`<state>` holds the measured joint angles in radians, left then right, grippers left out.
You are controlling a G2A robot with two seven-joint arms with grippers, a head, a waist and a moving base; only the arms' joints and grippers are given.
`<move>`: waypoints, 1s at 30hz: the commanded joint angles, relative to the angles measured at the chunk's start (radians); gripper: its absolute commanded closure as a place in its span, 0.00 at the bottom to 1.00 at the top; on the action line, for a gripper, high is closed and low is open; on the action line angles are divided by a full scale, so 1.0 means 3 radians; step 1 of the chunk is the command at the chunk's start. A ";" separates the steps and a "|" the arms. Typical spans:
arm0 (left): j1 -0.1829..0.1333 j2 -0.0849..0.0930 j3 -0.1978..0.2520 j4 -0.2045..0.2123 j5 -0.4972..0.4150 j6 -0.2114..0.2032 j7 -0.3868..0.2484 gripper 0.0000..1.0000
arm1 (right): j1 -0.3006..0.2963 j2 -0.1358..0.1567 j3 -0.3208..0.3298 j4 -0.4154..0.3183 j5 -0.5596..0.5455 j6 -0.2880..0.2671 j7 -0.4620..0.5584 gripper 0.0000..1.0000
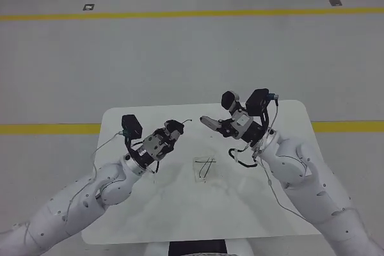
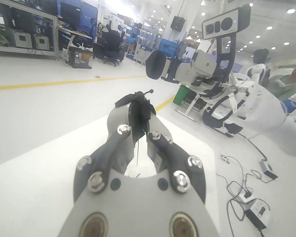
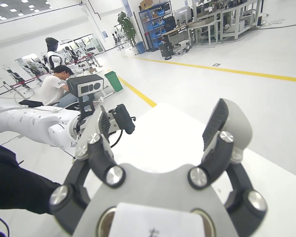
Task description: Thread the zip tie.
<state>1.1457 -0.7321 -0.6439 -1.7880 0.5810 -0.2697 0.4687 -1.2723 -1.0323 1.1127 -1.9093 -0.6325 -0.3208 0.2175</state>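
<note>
Zip tie (image 2: 143, 107), thin and black, is clamped between the fingers of the left gripper (image 1: 173, 127), which are pressed together on it. In the top view this gripper sits left of the frame's centre, over the upper left part of the white counter (image 1: 256, 205), and a short end of the tie pokes out past the fingertips toward the right.

The left wrist view gives more detail. The tie is bunched at the fingertips, one short end with a small knob sticks out beyond them, and a thin tail runs back between the fingers toward the palm.

The right gripper (image 3: 160, 124) is just right of centre in the top view. It points left at the other gripper, near it but apart. The top view does not make its fingers clear. The right wrist view does: they are spread wide, with the ribbed pads (image 3: 215, 122) facing each other across the gap.

In the top view, a small clear packet (image 1: 205, 168) with a few thin black strips lies flat in the middle of the counter. It sits lower in the frame than both grippers and apart from them.
</note>
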 commanded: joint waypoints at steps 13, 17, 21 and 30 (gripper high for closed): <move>-0.0089 -0.0029 -0.0042 0.0198 0.1519 0.0592 0.0243 1.00 | 0.0001 0.0000 0.0000 0.0000 -0.0001 -0.0002 0.0000 0.00; -0.0123 -0.0062 -0.0065 0.0341 0.2039 0.0819 0.0485 1.00 | 0.0001 0.0000 0.0000 0.0000 -0.0001 -0.0002 0.0000 0.00; -0.0164 -0.0102 -0.0069 0.0526 0.2461 0.0989 0.0727 1.00 | 0.0001 0.0000 0.0000 0.0000 -0.0001 -0.0002 0.0000 0.00; -0.0386 -0.0144 0.0014 0.0964 0.3297 0.1447 0.1112 1.00 | 0.0001 0.0000 0.0000 0.0000 -0.0001 -0.0002 0.0000 0.00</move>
<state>1.0483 -0.7789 -0.6585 -1.5151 1.5721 0.1487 0.7859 -1.2720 -1.0322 1.1126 -1.9093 -0.6328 -0.3212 0.2174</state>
